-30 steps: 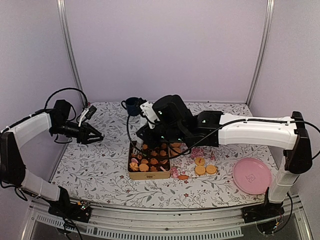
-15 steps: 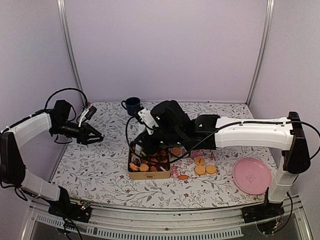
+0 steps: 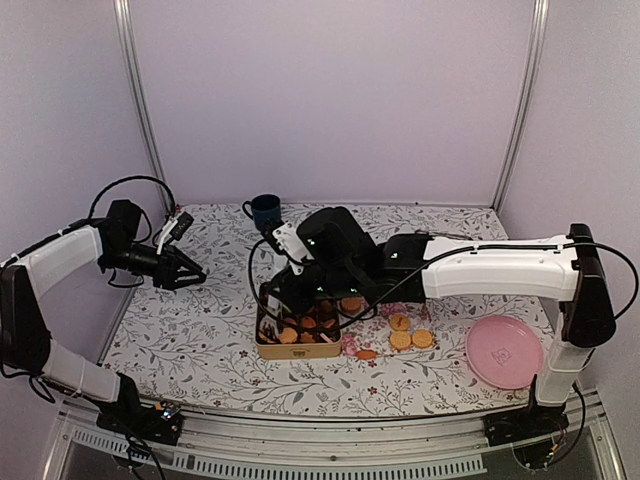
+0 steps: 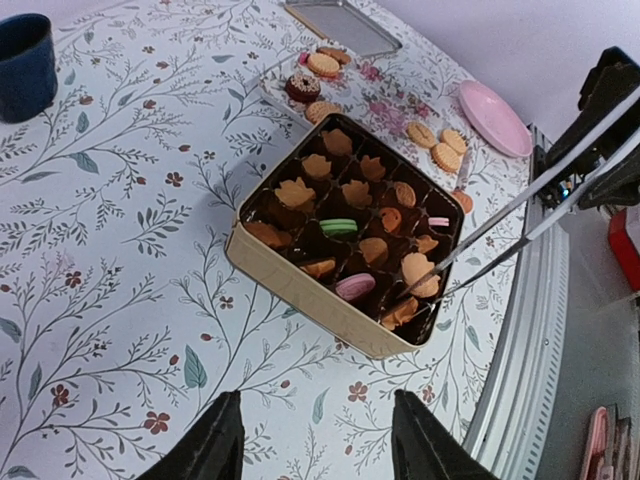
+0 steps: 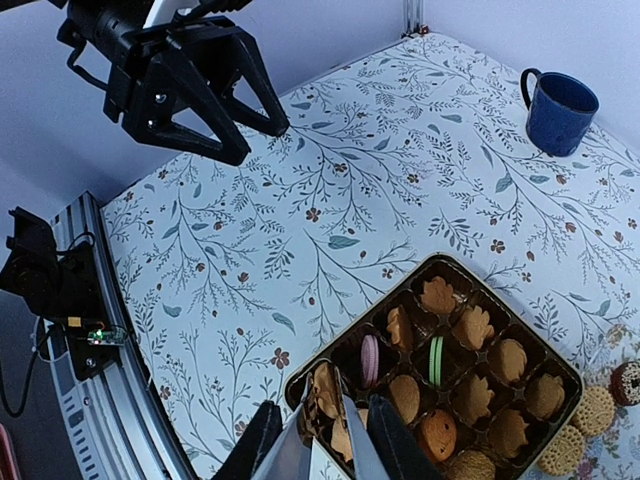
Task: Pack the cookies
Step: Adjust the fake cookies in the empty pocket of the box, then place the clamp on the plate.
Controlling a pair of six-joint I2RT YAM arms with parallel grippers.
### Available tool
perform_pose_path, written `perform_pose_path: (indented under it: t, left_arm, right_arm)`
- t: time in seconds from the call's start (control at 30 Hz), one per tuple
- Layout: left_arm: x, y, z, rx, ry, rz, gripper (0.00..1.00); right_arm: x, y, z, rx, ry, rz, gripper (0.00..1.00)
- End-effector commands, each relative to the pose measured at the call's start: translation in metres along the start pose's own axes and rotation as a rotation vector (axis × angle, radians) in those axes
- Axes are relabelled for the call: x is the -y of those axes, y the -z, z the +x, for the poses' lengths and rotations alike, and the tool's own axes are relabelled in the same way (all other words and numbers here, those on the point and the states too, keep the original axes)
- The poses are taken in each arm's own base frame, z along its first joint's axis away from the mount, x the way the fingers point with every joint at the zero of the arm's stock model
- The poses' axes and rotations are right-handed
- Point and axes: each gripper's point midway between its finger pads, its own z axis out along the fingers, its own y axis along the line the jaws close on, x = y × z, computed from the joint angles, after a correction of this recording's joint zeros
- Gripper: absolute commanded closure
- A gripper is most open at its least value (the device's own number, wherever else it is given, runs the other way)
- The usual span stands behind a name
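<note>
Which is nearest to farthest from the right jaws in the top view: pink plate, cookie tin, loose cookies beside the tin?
1. Cookie tin: centre, the tongs in the right jaws reach down into it.
2. Loose cookies: just right of the tin.
3. Pink plate: far right, near the front edge.

The right arm [image 3: 480, 265] leans over the cookie tin [image 3: 297, 350]; loose cookies [image 3: 400, 340] lie near a pink plate [image 3: 505, 352].

Right fingers [image 5: 345, 435] moved lower, tongs to tin [image 3: 298, 352] near-left corner.
</note>
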Motion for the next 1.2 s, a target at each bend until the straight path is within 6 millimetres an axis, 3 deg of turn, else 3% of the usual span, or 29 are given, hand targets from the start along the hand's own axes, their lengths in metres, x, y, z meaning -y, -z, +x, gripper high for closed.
perform_pose_path:
  t: [0.0, 0.13, 0.23, 0.3, 0.43, 0.57, 0.8, 1.03, 1.17]
  left_arm:
    - [-0.001, 0.004, -0.001, 0.011, -0.017, -0.01, 0.49]
    - [-0.003, 0.004, -0.004, 0.009, -0.016, -0.022, 0.45]
    - [-0.006, 0.005, -0.006, 0.008, -0.012, -0.034, 0.42]
    - [-0.008, 0.005, -0.007, 0.007, -0.012, -0.038, 0.41]
    - [-0.01, 0.005, -0.008, 0.003, -0.017, -0.042, 0.39]
    - [-0.01, 0.003, -0.007, 0.005, -0.024, -0.044, 0.39]
    - [-0.004, 0.003, -0.008, 0.012, -0.05, -0.036, 0.39]
    - [-0.001, 0.004, -0.008, 0.017, -0.065, -0.035, 0.4]
    - [-0.001, 0.004, -0.009, 0.018, -0.074, -0.038, 0.4]
  right_arm:
    - [0.013, 0.031, -0.035, 0.092, 0.009, 0.059, 0.69]
    - [0.04, 0.066, -0.057, 0.16, -0.044, 0.092, 0.64]
    - [0.07, 0.09, -0.054, 0.175, -0.124, 0.13, 0.6]
    - [0.094, 0.106, -0.044, 0.171, -0.201, 0.149, 0.59]
    - [0.15, 0.131, 0.001, 0.122, -0.458, 0.207, 0.58]
    - [0.183, 0.148, 0.042, 0.102, -0.703, 0.222, 0.57]
    - [0.214, 0.15, 0.088, 0.091, -0.986, 0.292, 0.56]
    - [0.233, 0.129, 0.122, 0.044, -1.19, 0.383, 0.57]
    - [0.239, 0.112, 0.138, 0.0, -1.287, 0.417, 0.52]
